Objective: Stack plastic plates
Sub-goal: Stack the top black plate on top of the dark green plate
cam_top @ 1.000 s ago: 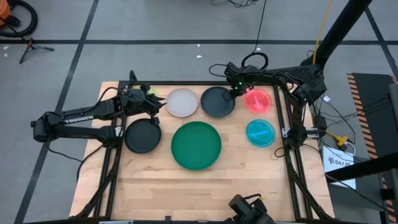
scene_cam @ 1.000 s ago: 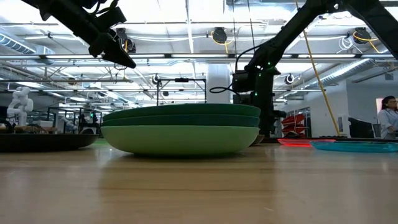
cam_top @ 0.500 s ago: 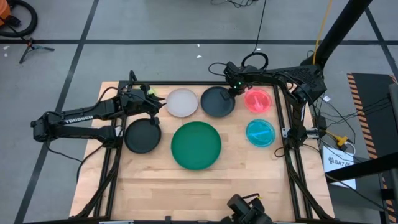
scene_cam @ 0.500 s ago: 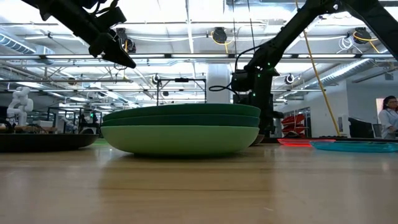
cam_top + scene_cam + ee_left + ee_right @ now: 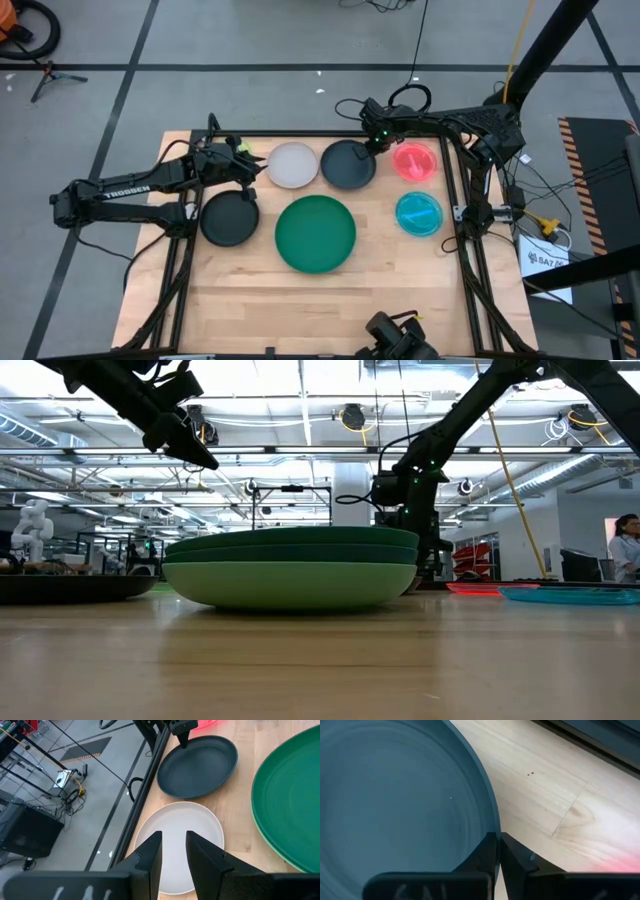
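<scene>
The dark grey plate (image 5: 347,165) lies at the far middle of the table, and my right gripper (image 5: 372,149) is shut on its far right rim. Beside it lies the white plate (image 5: 293,165). My left gripper (image 5: 173,851) hovers open above the white plate's left edge, holding nothing. A stack of large plates, dark green on top (image 5: 316,233) and mint at the bottom (image 5: 290,585), sits in the middle. The black plate (image 5: 229,218) lies at the left. The red plate (image 5: 415,161) and the cyan plate (image 5: 418,213) lie at the right. My right gripper pinches the dark grey plate's rim (image 5: 493,826) between its two fingers, one finger (image 5: 484,854) inside the plate and the other outside. The fingers come from above, slanting in from the table's far right. In the left wrist view the plate (image 5: 200,765) lies flat on the table.
A black frame rail (image 5: 300,135) runs along the table's far edge just behind the plates, and another rail (image 5: 462,230) runs down the right side. Bare wood (image 5: 320,310) lies toward the near edge. A person (image 5: 625,545) stands far off in the room.
My right gripper has shut on the dark grey plate's rim while staying in about the same place.
</scene>
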Robot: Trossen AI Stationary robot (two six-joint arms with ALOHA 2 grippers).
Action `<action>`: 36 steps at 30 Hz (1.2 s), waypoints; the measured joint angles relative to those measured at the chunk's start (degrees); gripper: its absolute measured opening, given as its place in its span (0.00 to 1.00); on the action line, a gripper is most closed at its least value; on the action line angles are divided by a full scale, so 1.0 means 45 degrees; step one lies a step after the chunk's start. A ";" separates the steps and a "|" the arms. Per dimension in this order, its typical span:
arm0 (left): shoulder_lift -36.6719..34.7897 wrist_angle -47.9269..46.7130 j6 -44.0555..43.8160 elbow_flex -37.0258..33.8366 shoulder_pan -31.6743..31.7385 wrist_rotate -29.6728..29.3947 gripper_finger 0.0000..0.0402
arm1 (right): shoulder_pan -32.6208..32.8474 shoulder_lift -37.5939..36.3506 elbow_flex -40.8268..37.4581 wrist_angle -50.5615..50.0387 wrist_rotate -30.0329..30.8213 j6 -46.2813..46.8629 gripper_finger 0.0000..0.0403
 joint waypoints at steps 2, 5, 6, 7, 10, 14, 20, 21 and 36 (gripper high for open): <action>0.0000 -0.0001 0.0000 0.0000 0.0000 0.0000 0.24 | 0.0000 -0.0028 0.0000 -0.0043 0.0008 0.0000 0.02; 0.0000 -0.0001 0.0000 0.0000 0.0000 0.0000 0.24 | 0.0000 -0.0230 0.0000 -0.0121 0.0030 -0.0005 0.01; 0.0000 -0.0001 0.0000 0.0000 0.0000 0.0000 0.24 | 0.0005 -0.0325 0.0000 -0.0133 0.0092 -0.0010 0.01; 0.0000 0.0000 0.0000 0.0000 0.0000 0.0000 0.24 | 0.0005 -0.0442 0.0000 -0.0138 0.0163 -0.0015 0.01; 0.0000 0.0004 -0.0005 0.0000 0.0000 0.0000 0.24 | 0.0000 -0.0831 -0.0005 -0.0195 0.0238 -0.0024 0.01; 0.0000 -0.0001 -0.0005 0.0000 0.0000 0.0000 0.24 | 0.0000 -0.1449 -0.0005 -0.0283 0.0260 -0.0053 0.01; 0.0000 0.0004 -0.0005 0.0002 0.0000 0.0000 0.24 | 0.0076 -0.2499 -0.0005 -0.0453 0.0249 -0.0101 0.00; 0.0000 0.0004 -0.0005 0.0002 0.0000 -0.0002 0.24 | 0.0094 -0.2708 -0.0005 -0.0497 0.0248 -0.0100 0.00; 0.0000 0.0024 -0.0005 0.0004 -0.0002 -0.0005 0.24 | 0.2566 -0.4454 -0.0005 -0.1356 -0.0179 0.0469 0.00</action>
